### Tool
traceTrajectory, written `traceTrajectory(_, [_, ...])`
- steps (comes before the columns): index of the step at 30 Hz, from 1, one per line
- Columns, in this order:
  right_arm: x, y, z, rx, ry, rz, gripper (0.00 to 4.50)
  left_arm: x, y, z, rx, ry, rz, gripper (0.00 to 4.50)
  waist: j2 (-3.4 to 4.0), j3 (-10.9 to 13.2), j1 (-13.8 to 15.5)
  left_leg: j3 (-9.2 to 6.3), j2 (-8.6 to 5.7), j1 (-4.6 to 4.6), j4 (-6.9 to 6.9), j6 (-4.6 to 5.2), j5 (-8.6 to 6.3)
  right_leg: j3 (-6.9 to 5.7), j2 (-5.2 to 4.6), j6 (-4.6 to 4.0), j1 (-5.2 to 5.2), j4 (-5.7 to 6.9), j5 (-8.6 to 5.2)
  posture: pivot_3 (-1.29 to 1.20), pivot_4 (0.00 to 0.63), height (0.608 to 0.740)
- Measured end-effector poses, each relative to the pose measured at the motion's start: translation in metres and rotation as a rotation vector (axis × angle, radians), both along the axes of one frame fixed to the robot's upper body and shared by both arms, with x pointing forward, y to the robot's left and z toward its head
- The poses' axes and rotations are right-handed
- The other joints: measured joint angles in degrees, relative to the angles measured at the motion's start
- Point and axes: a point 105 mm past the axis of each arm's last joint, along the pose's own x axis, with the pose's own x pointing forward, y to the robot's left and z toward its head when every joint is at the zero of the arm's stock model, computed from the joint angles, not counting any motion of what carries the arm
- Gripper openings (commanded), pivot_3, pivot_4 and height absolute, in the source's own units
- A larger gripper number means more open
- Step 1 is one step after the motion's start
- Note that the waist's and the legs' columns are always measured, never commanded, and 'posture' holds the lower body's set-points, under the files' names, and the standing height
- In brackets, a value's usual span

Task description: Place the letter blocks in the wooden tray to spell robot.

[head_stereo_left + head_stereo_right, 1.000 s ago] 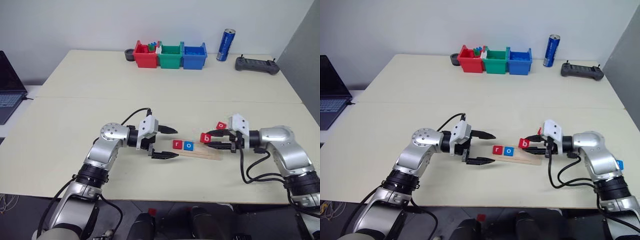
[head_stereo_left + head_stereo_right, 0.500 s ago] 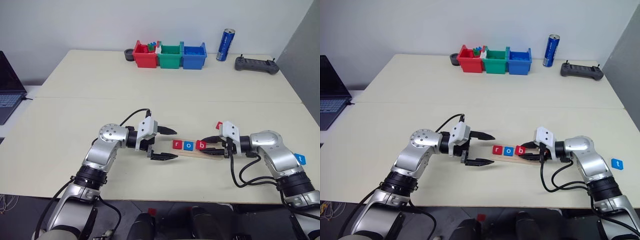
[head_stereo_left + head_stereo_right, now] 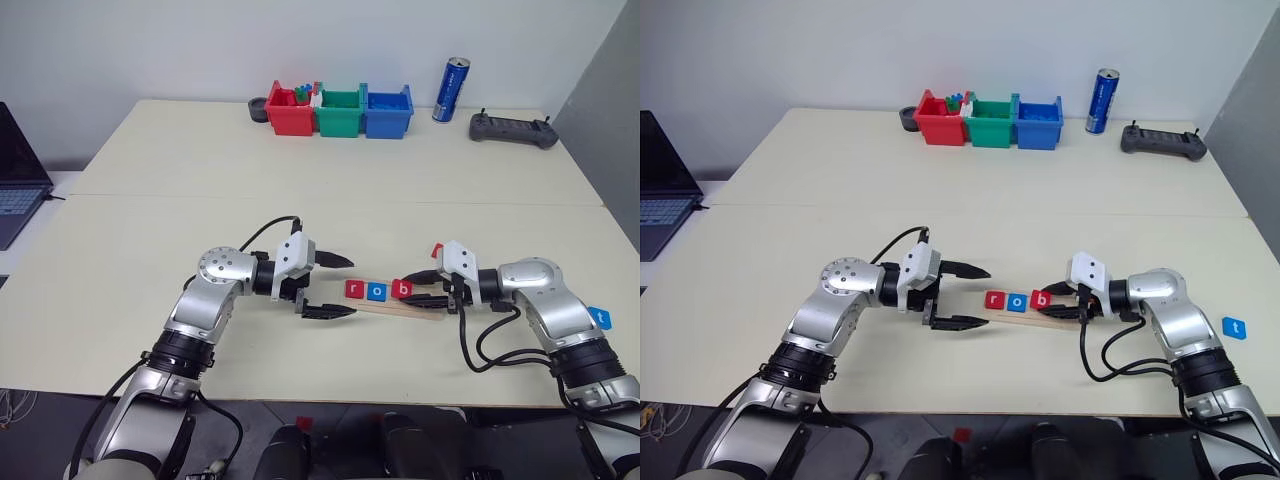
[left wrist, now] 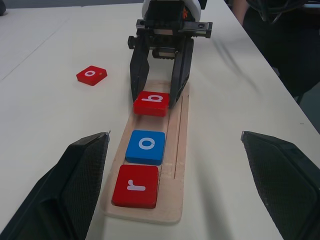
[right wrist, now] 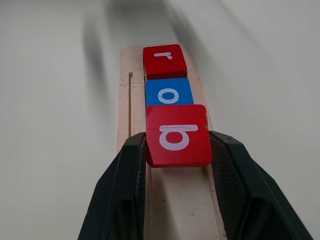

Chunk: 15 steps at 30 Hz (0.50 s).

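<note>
On the pale table (image 3: 150, 170), the wooden tray (image 3: 425, 309) lies between the two arms, and everything else is easiest placed from it. Three letter blocks sit in its groove: the red r (image 3: 354, 289) at the end nearest the left gripper (image 3: 338, 286), the blue o (image 3: 376, 291) touching it, then the red b (image 3: 400, 290) beside that. The right gripper (image 4: 159, 98) has its two black fingers closed onto the sides of the red b, which the right wrist view shows tilted a little, its near edge raised over the groove. The left gripper hangs just off the tray's r end with its fingers spread wide and nothing between them.

From the left wrist view a second o, the red o (image 4: 92, 75), shows flat on the table beside the tray's far end; from the head views it is mostly hidden behind the right gripper. The blue t (image 3: 1234, 327) lies well off beyond the right arm, seen from the head views.

A second ago the b was held up clear of the tray; now it is down in line with the o.

Counted: five blocks, three in the tray, two on the table; one tray; two grippers.
</note>
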Motion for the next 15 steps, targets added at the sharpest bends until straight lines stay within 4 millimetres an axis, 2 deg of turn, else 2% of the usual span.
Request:
traceTrajectory(13, [-0.0001,-0.0036,-0.0040,-0.021,0.016,-0.001,1.46,0.0030,0.0005,-0.0006,-0.002,0.000,0.009,4.50,0.00,0.00,0.01,0.00,0.00,0.00,0.00,0.00,0.00,0.00,0.00,0.00,0.00,0.00,0.00,0.00,0.150,0.740])
traceTrajectory(15, [-0.0001,-0.0040,-0.0045,-0.025,0.016,-0.001,2.18,0.0030,0.0005,-0.0006,-0.002,0.000,0.009,4.50,0.00,0.00,0.00,0.00,0.00,0.00,0.00,0.00,0.00,0.00,0.00,0.00,0.00,0.00,0.00,0.00,0.150,0.740])
